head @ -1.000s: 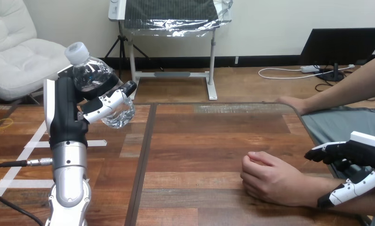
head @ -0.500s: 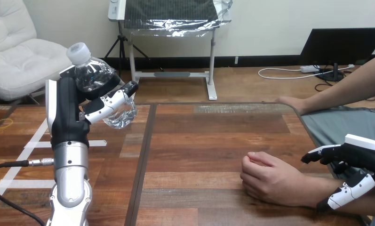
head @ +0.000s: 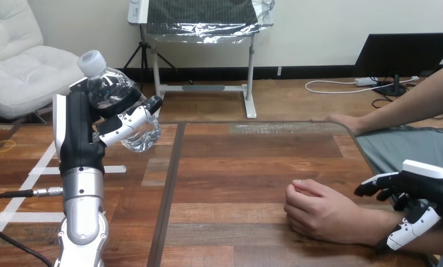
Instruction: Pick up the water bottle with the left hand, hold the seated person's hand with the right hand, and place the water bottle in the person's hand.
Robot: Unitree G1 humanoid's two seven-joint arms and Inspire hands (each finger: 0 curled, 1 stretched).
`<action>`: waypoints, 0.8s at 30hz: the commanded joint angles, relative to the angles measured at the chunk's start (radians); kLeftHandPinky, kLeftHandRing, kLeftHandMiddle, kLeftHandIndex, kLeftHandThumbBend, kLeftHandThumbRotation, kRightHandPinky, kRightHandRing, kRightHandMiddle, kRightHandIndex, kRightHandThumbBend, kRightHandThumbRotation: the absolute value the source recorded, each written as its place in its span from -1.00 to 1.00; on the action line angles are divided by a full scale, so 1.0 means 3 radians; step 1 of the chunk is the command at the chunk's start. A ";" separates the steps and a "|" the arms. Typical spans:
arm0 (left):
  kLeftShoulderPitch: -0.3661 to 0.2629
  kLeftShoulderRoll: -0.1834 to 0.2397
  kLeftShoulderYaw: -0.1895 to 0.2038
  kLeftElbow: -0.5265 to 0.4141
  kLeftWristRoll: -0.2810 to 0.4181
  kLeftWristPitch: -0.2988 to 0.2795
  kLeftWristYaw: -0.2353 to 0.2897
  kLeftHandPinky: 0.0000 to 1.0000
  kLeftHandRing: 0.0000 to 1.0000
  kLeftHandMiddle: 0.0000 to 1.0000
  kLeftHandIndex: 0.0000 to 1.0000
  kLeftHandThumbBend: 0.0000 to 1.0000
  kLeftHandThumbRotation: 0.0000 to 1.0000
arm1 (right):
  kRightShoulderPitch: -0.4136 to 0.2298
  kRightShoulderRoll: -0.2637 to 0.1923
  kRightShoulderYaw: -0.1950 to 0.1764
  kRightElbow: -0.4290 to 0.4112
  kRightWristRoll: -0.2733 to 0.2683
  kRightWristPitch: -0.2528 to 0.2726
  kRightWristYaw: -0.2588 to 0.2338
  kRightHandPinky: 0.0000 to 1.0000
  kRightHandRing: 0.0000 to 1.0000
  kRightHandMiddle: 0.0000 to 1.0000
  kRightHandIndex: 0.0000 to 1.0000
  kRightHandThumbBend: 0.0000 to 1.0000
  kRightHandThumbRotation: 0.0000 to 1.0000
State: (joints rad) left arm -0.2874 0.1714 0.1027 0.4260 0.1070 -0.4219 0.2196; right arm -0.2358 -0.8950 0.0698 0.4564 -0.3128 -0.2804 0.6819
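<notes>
Since the left hand (head: 80, 133) has the water bottle (head: 114, 100) clamped aloft, well apart from the person's hand (head: 319, 214), I'd gently close the spread right hand (head: 424, 186) round the wrist (head: 374, 229) behind it first.

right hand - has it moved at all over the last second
Yes. The right hand has edged left and a little down, nearer the person's wrist, judged against the person's hand, which has stayed put on the table.

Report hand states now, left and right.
Left hand: shut on the water bottle, raised.
Right hand: open, at the person's wrist, not clasping it.
</notes>
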 commanded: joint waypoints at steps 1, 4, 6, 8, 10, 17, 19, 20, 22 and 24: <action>-0.0265 0.0005 0.0051 -0.0133 -0.0036 -0.0035 0.0008 -0.50 -0.41 -0.28 -0.19 0.14 -1.00 | -0.0134 0.0143 0.0130 0.0112 -0.0035 -0.0006 -0.0038 0.43 0.66 0.71 0.67 1.00 -0.70; -0.0266 0.0005 0.0053 -0.0134 -0.0032 -0.0031 0.0013 -0.50 -0.41 -0.28 -0.19 0.14 -1.00 | -0.0164 0.0144 0.0174 0.0136 -0.0065 0.0013 -0.0035 0.42 0.65 0.70 0.66 1.00 -0.73; -0.0264 0.0002 0.0055 -0.0145 -0.0036 -0.0012 0.0013 -0.50 -0.41 -0.28 -0.19 0.14 -1.00 | -0.0187 0.0140 0.0212 0.0138 -0.0105 0.0034 -0.0029 0.41 0.64 0.70 0.66 1.00 -0.74; -0.0263 0.0001 0.0056 -0.0152 -0.0036 -0.0001 0.0013 -0.50 -0.41 -0.28 -0.19 0.14 -1.00 | -0.0203 0.0138 0.0237 0.0140 -0.0132 0.0048 -0.0025 0.40 0.63 0.69 0.66 1.00 -0.74; -0.0261 -0.0002 0.0058 -0.0159 -0.0036 0.0006 0.0015 -0.50 -0.41 -0.28 -0.19 0.15 -1.00 | -0.0225 0.0137 0.0268 0.0152 -0.0164 0.0067 -0.0015 0.40 0.63 0.69 0.65 1.00 -0.74; -0.0236 -0.0011 0.0069 -0.0199 -0.0043 0.0018 0.0016 -0.49 -0.40 -0.28 -0.19 0.14 -1.00 | -0.0281 0.0137 0.0380 0.0201 -0.0273 0.0213 0.0029 0.36 0.61 0.68 0.64 1.00 -0.79; -0.0233 -0.0012 0.0074 -0.0205 -0.0049 0.0019 0.0011 -0.49 -0.40 -0.28 -0.19 0.14 -1.00 | -0.0295 0.0134 0.0401 0.0218 -0.0292 0.0242 0.0039 0.36 0.61 0.68 0.63 1.00 -0.79; -0.0230 -0.0013 0.0077 -0.0209 -0.0054 0.0020 0.0007 -0.49 -0.40 -0.28 -0.18 0.14 -1.00 | -0.0301 0.0132 0.0410 0.0226 -0.0298 0.0256 0.0049 0.36 0.60 0.67 0.63 1.00 -0.79; -0.0228 -0.0014 0.0084 -0.0212 -0.0063 0.0020 -0.0001 -0.49 -0.40 -0.28 -0.18 0.13 -1.00 | -0.0310 0.0129 0.0427 0.0243 -0.0314 0.0277 0.0052 0.35 0.60 0.66 0.63 1.00 -0.79; -0.0227 -0.0016 0.0088 -0.0212 -0.0070 0.0020 -0.0006 -0.49 -0.40 -0.28 -0.18 0.13 -1.00 | -0.0313 0.0128 0.0437 0.0255 -0.0326 0.0288 0.0044 0.36 0.60 0.67 0.62 1.00 -0.79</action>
State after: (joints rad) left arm -0.2874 0.1684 0.1163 0.4258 0.1020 -0.4083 0.2188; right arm -0.3128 -0.8940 0.1660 0.4952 -0.4019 -0.2114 0.6880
